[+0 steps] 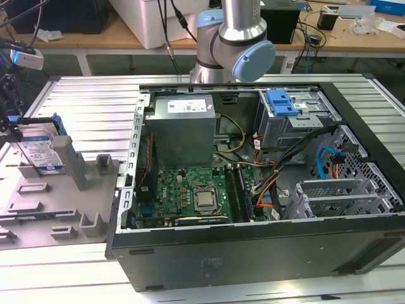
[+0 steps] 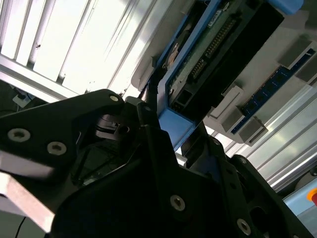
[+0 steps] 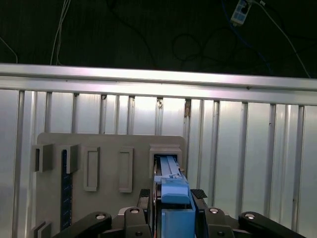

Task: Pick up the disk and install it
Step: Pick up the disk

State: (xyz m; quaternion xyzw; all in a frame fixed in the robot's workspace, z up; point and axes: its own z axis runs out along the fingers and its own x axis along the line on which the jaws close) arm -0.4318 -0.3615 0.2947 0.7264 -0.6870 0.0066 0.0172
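At the exterior view's left, the disk [image 1: 39, 151] stands on edge in the grey fixture [image 1: 69, 212]. End effector [image 3: 172, 196] sits directly above, straddling its blue rail. Clamped or not: clamped.

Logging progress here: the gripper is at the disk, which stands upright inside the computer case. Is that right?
Not quite. The gripper is at the disk, which stands upright, but in the grey holder beside the computer case, not inside it, as the exterior view shows.
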